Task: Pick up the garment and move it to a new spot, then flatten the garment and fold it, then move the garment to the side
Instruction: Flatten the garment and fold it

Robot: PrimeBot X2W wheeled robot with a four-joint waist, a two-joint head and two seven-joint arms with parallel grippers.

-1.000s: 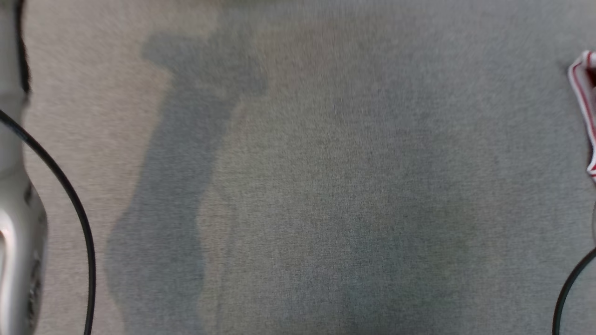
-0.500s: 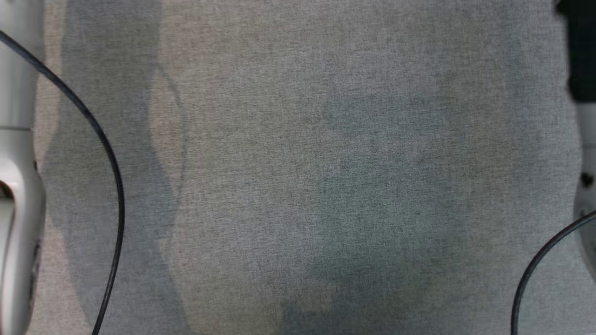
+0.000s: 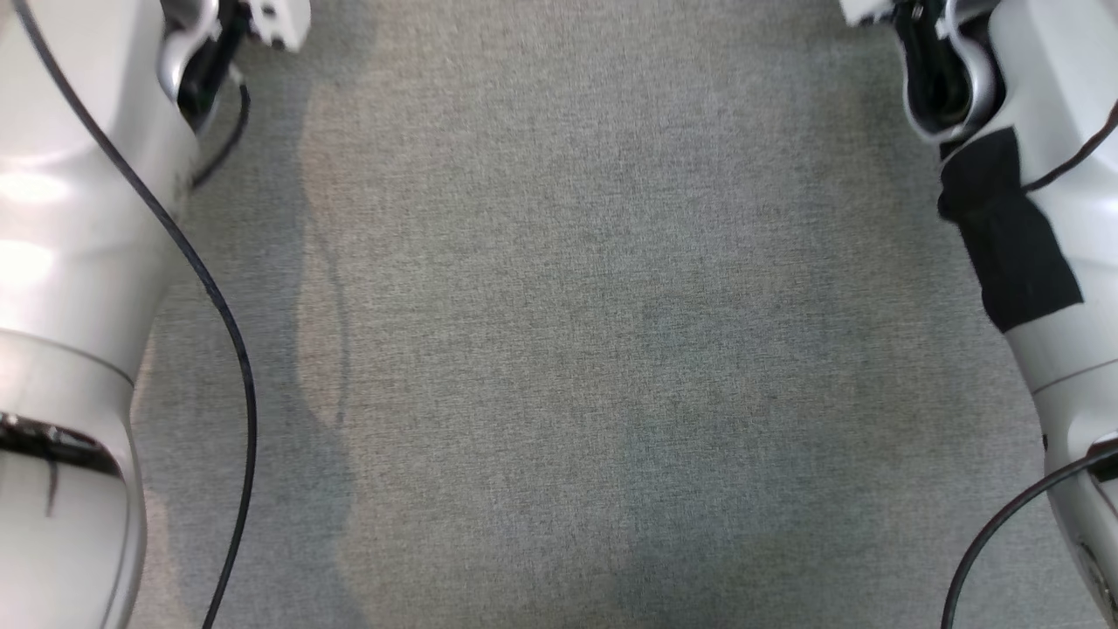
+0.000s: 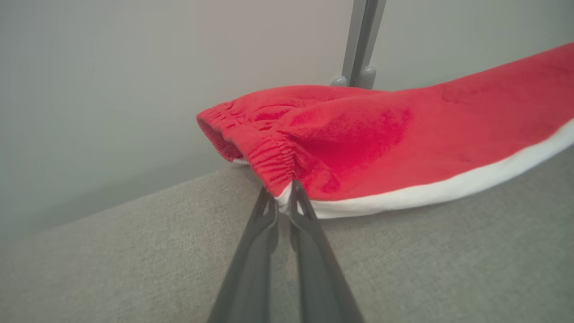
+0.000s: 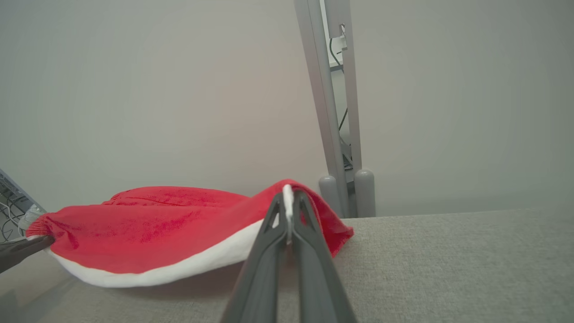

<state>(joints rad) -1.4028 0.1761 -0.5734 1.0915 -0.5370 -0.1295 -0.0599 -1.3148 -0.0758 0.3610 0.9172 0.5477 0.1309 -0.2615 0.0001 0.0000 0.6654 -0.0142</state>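
Across the grey cloth surface [image 3: 559, 349], stretching flat under the head camera and carrying soft shadows. Behind the surface's far edge, rising as a plain pale wall [image 5: 134, 89]. Over the surface's left side, reaching forward with the left forearm [image 3: 70, 218]; over its right side, reaching forward with the right forearm [image 3: 1048, 70], both pale and glossy. Just over the far part of the surface, holding a red garment [image 4: 381, 130] with a white band along its lower edge, pulled long between the two claws and sagging in the middle; casting a shadow on the surface beneath, though touching it or not, cannot tell. Behind the surface, against the wall, standing upright as a grey post [image 5: 320, 112] with two rounded feet. Pinching the garment's gathered elastic corner in the left claw [image 4: 282, 197], fingers pressed together with white trim squeezed between the tips. Pinching the opposite end's white edge in the right claw [image 5: 288, 199], fingers likewise pressed tight on the cloth. Over the surface's left side, trailing a black cable [image 3: 229, 332] beside the left forearm; over its near right corner, curving a second cable [image 3: 987, 550]. Wearing a black patch [image 3: 1004, 236] on the right forearm.
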